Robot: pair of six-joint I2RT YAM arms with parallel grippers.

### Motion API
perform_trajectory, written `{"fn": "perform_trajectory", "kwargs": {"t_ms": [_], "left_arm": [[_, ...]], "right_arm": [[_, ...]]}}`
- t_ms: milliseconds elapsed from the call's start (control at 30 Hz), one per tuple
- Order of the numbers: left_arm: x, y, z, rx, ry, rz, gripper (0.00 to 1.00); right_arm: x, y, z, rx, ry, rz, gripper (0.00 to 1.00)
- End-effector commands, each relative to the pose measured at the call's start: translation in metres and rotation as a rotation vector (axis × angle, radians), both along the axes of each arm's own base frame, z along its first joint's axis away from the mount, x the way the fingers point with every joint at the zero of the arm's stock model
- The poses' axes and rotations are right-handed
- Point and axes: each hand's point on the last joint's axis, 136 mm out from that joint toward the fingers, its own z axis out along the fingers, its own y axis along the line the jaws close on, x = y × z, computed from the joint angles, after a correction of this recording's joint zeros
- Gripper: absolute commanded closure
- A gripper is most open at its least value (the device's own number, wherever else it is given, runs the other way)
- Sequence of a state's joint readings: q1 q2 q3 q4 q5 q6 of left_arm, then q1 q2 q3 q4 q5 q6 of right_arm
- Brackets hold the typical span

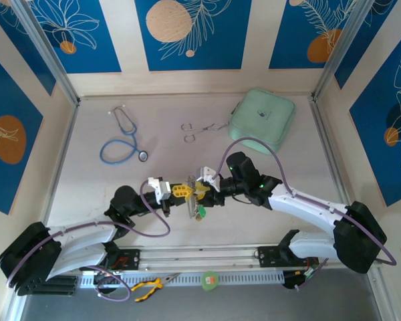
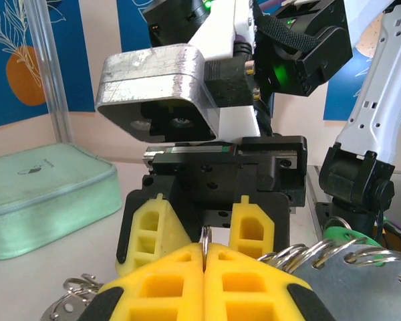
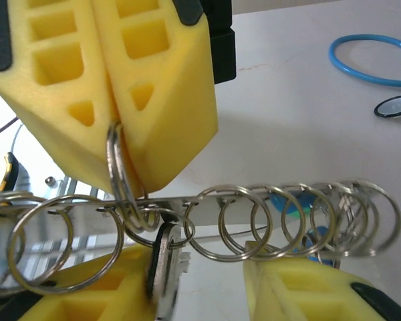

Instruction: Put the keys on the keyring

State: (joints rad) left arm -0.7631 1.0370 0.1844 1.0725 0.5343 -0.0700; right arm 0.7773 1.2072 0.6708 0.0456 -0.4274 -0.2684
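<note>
The job is looking well underway: a row of thin steel split rings is hanging along the keyring, a flat silver metal plate. It is showing edge-on here as a slim flat bar, sitting in the air between the two arms above the pale tabletop. The left arm's yellow, hollow-celled plastic fingers are pressing together on one more shiny wire ring right at that bar. The right arm's matching yellow fingers are standing apart, with a flat metal key blade hanging between them. A blue plastic key head is peeking out behind the rings, and a green key head is dangling below. Whether every key is on I cannot tell; the pinched ring is probably what is remaining
</note>
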Motion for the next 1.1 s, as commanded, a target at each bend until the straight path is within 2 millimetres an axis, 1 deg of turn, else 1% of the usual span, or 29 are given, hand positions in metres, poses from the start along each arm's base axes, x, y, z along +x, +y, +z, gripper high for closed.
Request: {"fn": "perform_trajectory", "kwargs": {"t_ms": [0, 33, 67, 200, 300, 400, 533, 700, 733, 800, 933, 967, 1000, 1067], "left_arm": [[-0.003, 0.002, 0.022, -0.063, -0.062, -0.011, 1.0], [-0.003, 0.003, 0.022, -0.063, -0.061, -0.006, 1.0], [-0.003, 0.003, 0.021, -0.062, -0.063, -0.004, 1.0], [0.001, 0.005, 0.015, -0.038, -0.059, 0.027, 1.0], [0.003, 0.005, 0.006, 0.004, -0.044, 0.041, 1.0], [0.003, 0.004, 0.003, 0.024, -0.039, 0.036, 1.0], [0.003, 0.002, 0.002, 0.035, -0.035, 0.024, 1.0], [0.006, 0.0, -0.003, 0.052, -0.017, 0.029, 0.99], [0.007, 0.0, -0.003, 0.049, -0.017, 0.037, 0.9], [0.01, 0.003, -0.005, 0.049, -0.013, 0.06, 0.65], [0.02, 0.013, -0.004, 0.033, -0.02, 0.154, 0.28], [0.027, 0.02, -0.004, 0.028, -0.028, 0.217, 0.13], [0.033, 0.028, -0.002, 0.019, -0.031, 0.282, 0.01], [0.049, 0.047, 0.002, 0.012, -0.037, 0.427, 0.0]], "right_arm": [[-0.004, 0.003, 0.001, 0.027, 0.013, 0.02, 0.81], [-0.002, 0.002, 0.001, 0.023, 0.015, 0.013, 0.92], [-0.002, -0.001, 0.001, 0.02, 0.013, 0.005, 1.0], [0.007, -0.015, 0.001, -0.044, -0.025, -0.054, 1.0], [0.014, -0.026, 0.006, -0.101, -0.104, -0.105, 1.0], [0.019, -0.033, 0.018, -0.135, -0.167, -0.125, 1.0], [0.018, -0.028, 0.032, -0.145, -0.192, -0.109, 1.0], [0.021, -0.02, 0.043, -0.167, -0.245, -0.109, 1.0], [0.021, -0.02, 0.044, -0.176, -0.25, -0.112, 1.0], [0.025, -0.02, 0.048, -0.196, -0.261, -0.125, 1.0], [0.035, -0.02, 0.046, -0.278, -0.296, -0.156, 1.0], [0.038, -0.02, 0.045, -0.298, -0.302, -0.161, 1.0], [0.04, -0.018, 0.044, -0.316, -0.307, -0.159, 1.0], [0.047, -0.013, 0.043, -0.344, -0.319, -0.163, 1.0]]}}
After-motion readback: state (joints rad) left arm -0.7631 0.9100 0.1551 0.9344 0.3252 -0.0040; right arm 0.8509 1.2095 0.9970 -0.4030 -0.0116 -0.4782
